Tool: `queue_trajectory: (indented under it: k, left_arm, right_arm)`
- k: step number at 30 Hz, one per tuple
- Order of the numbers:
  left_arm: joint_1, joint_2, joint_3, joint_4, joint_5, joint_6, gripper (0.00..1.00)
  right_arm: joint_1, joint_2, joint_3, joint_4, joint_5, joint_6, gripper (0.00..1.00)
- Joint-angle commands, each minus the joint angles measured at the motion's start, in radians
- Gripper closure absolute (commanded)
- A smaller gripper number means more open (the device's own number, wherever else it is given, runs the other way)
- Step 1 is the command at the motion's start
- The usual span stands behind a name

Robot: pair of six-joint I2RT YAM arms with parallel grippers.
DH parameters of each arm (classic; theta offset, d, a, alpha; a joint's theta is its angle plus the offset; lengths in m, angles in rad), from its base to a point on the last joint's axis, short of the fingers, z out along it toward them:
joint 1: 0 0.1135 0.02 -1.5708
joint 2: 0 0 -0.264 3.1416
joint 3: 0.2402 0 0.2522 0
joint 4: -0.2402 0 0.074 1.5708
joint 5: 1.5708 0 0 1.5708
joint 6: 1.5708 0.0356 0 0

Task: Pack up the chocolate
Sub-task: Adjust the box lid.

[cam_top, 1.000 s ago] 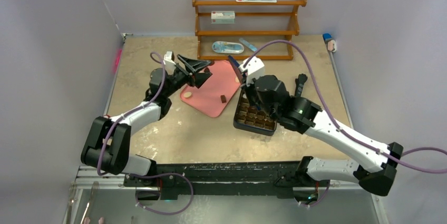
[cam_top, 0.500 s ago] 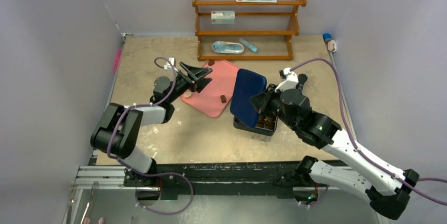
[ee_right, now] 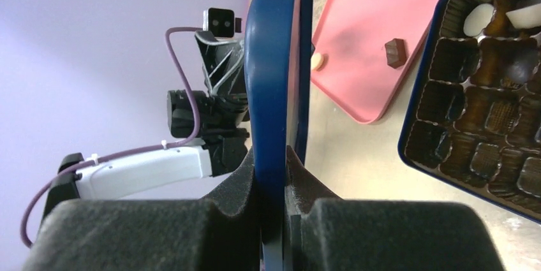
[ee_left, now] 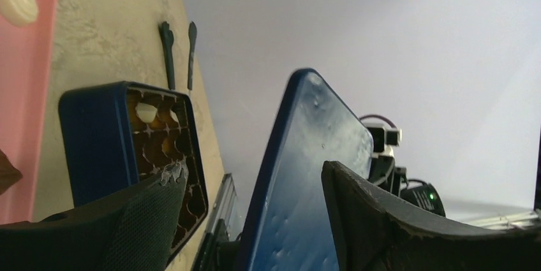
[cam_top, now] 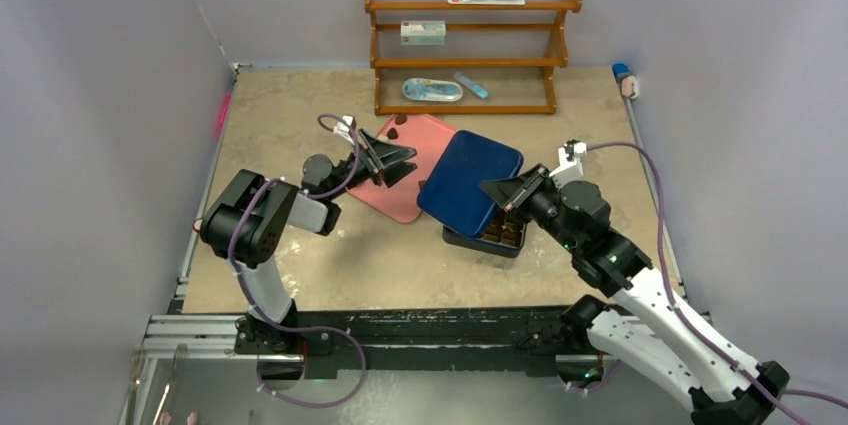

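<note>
The right gripper (ee_right: 273, 175) pinches the blue lid (ee_right: 274, 60) by its edge. The left gripper (ee_left: 252, 175) has its fingers spread, with the lid just beyond the gap between them.

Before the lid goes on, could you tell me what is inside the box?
At least two cream chocolates lie in end cells of the box; most other visible cells look empty. The lid, in the right end effector, hides the rest from above.

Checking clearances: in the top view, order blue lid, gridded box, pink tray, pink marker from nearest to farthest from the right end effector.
1. blue lid, clamped in the right end effector.
2. gridded box, just beneath.
3. pink tray, to the left.
4. pink marker, far left edge.
</note>
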Motion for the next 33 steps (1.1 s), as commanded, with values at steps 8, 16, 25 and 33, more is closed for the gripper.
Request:
queue_trajectory:
  k: [8, 16, 25, 33]
  left_arm:
    - [-0.034, 0.021, 0.057, 0.116, 0.116, 0.047, 0.24]
    - [-0.064, 0.05, 0.093, 0.116, 0.174, 0.056, 0.24]
    - [-0.086, 0.056, 0.115, 0.116, 0.169, 0.053, 0.28]
    - [-0.127, 0.084, 0.171, 0.116, 0.187, 0.053, 0.51]
  right_arm:
    - [-0.137, 0.078, -0.084, 0.304, -0.285, 0.179, 1.0]
    - [-0.184, 0.099, -0.107, 0.373, -0.362, 0.204, 1.0]
    - [-0.243, 0.14, -0.15, 0.452, -0.447, 0.239, 1.0]
    - [-0.295, 0.185, -0.185, 0.526, -0.52, 0.27, 1.0]
